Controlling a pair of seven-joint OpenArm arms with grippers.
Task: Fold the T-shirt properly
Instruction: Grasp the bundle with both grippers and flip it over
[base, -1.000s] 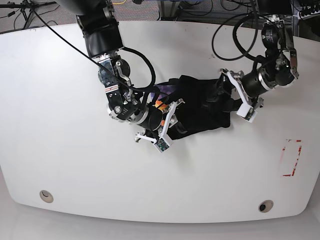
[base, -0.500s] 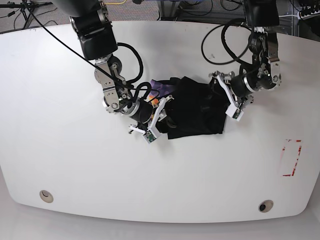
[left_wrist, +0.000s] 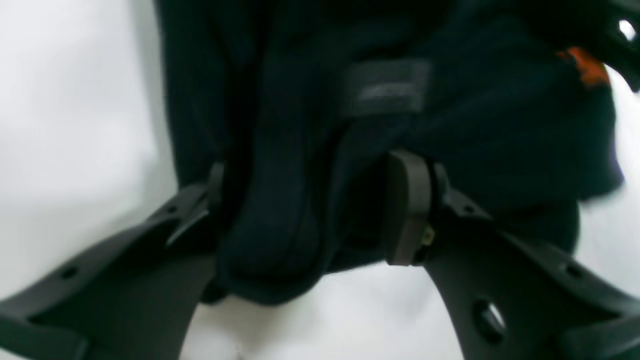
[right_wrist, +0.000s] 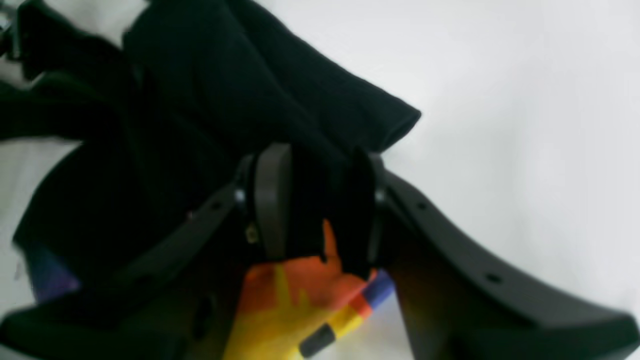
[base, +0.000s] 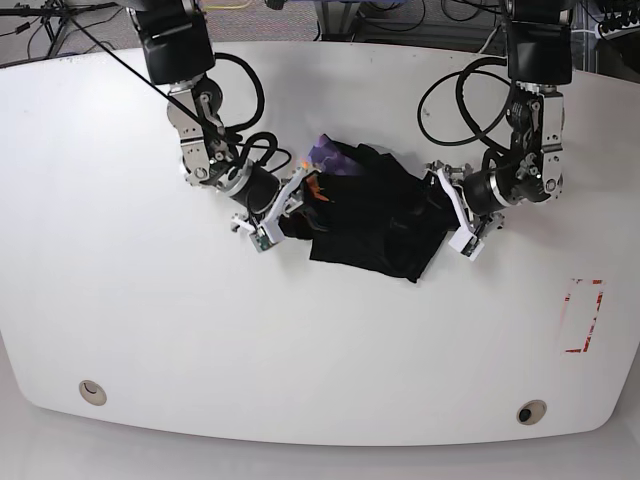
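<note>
Left claw (left_wrist: 310, 210) is seen clamped on a thick fold of the black T-shirt (left_wrist: 380, 115). Right claw (right_wrist: 315, 210) is shown pinching cloth beside the orange print (right_wrist: 300, 295). From the base view, the T-shirt is stretched, bunched, between both claws on the white bench (base: 330, 350).

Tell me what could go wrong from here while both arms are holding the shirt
1. The left gripper clamps a thick bunched roll of the T-shirt, so layers may slip unevenly and spoil the fold.
2. The right gripper pinches cloth by the orange print; pulling apart could stretch or tug it loose.
3. The shirt lies crumpled on the table, so wrinkles may get folded in.
</note>
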